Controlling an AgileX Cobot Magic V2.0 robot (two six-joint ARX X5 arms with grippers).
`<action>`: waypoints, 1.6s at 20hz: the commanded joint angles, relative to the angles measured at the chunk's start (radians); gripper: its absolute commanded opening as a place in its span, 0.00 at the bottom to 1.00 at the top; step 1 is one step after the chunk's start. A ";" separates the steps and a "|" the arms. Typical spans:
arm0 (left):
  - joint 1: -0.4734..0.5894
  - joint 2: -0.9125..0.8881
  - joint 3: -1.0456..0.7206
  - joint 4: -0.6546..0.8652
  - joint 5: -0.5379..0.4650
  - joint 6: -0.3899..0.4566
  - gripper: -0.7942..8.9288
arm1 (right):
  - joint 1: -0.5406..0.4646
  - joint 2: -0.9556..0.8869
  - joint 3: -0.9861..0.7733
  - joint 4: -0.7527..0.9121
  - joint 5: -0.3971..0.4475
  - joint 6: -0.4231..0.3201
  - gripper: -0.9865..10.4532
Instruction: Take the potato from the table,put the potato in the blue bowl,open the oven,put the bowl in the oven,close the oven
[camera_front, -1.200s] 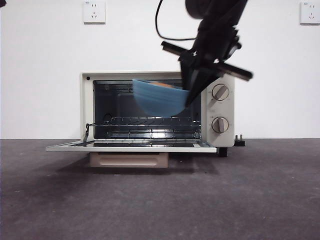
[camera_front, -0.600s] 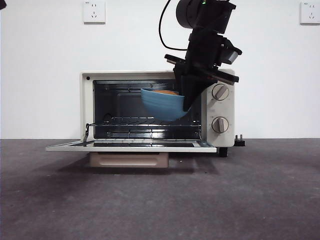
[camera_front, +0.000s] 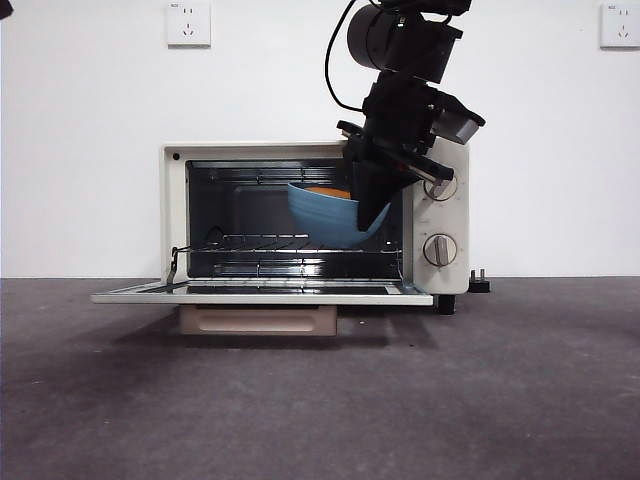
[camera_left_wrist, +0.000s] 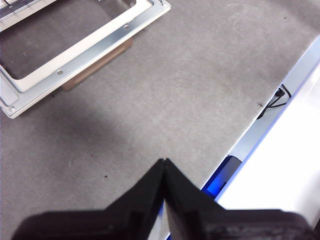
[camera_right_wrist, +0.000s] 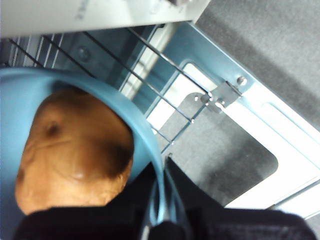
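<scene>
A cream-white boxy toaster oven (camera_front: 300, 220) with a dark interior stands on a wide, flat, dark grey-brown matte table (camera_front: 320, 400), its door (camera_front: 262, 294) folded down flat in front of it. All places below are given relative to this oven.

The right gripper (camera_front: 372, 205) reaches down from above the oven's top edge into the mouth of the cavity, at the side nearest the two round knobs (camera_front: 437, 249). Its two black jaws are pinched on the rim of a round, deep, matte mid-blue bowl (camera_front: 330, 215), one jaw inside the rim and one outside. The bowl hangs tilted in the cavity, its bottom down at about the level of the wire rack (camera_front: 290, 243), not yet set down. Inside the bowl lies an orange-brown rounded potato (camera_right_wrist: 75, 150), filling much of the bowl in the right wrist view; from the front only a sliver shows above the rim.

The left gripper (camera_left_wrist: 164, 167) waits well away from the oven, over bare table beyond the corner of the open door, its jaws pressed together on nothing.

Risks, as a judgement: the bowl is held by one edge only and leans, so it could swing or slip in the pinch. If let go before it rests on the rack, it could tip and roll the potato out. The arm sits close to the cavity's upper edge and could knock it.
</scene>
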 joint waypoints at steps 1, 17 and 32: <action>-0.001 -0.002 0.002 0.007 0.002 0.022 0.08 | -0.006 0.023 0.000 -0.002 0.005 0.014 0.08; -0.001 -0.002 0.002 0.001 0.003 0.022 0.08 | 0.008 0.021 0.033 0.069 0.026 -0.058 0.25; -0.001 -0.002 0.002 0.004 0.002 0.021 0.08 | 0.034 -0.020 0.066 -0.019 0.054 -0.174 0.25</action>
